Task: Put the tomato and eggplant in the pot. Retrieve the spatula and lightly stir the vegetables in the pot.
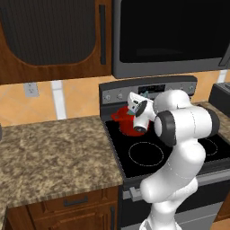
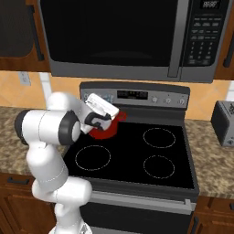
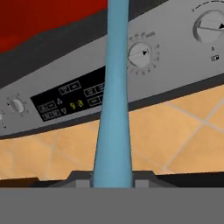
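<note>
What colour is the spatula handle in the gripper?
Light blue spatula handle, clearest in the hand view.

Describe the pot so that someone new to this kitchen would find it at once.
Start at the black stove under the microwave. On its back left burner, just in front of the control panel, sits the pot: squat, round and bright red, partly hidden behind the robot's hand.

Red pot point(image 2: 106, 131) on stove point(image 2: 173, 180) rear-left burner, behind arm point(image 2: 48, 132).
</note>
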You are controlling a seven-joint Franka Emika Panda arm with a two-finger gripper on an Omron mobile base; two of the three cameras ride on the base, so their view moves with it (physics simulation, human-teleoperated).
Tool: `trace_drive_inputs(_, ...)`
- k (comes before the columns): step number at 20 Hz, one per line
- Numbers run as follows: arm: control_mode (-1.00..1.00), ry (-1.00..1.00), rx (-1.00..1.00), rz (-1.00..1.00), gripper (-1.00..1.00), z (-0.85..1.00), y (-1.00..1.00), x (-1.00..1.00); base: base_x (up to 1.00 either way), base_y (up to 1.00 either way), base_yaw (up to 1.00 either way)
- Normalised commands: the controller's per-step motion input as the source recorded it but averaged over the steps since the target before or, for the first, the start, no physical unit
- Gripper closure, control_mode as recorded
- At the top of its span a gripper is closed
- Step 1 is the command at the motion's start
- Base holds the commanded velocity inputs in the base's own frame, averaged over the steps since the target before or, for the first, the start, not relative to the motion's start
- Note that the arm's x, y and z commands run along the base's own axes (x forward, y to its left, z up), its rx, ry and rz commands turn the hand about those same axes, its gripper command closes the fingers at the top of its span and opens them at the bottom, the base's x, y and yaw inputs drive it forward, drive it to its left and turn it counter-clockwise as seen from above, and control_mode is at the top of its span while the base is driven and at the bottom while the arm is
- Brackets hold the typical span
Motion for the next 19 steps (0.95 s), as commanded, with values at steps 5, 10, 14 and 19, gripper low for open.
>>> trace_drive_inputs(5,-1.0,0.47,-0.17,0.0,1.0,0.06,0.0,0.03,0.0,0.0,0.0)
trace_drive_inputs(10,-1.0,0.43,-0.24,0.01,1.0,0.01,0.0,0.0,0.0,0.0,0.0)
trace_drive_inputs(14,-1.0,0.27,-0.3,0.0,1.0,-0.23,0.0,0.0,0.0,0.0,0.0)
trace_drive_inputs(19,-1.0,-0.04,-0.2,0.0,1.0,-0.08,0.05,-0.01,0.0,0.0,0.0)
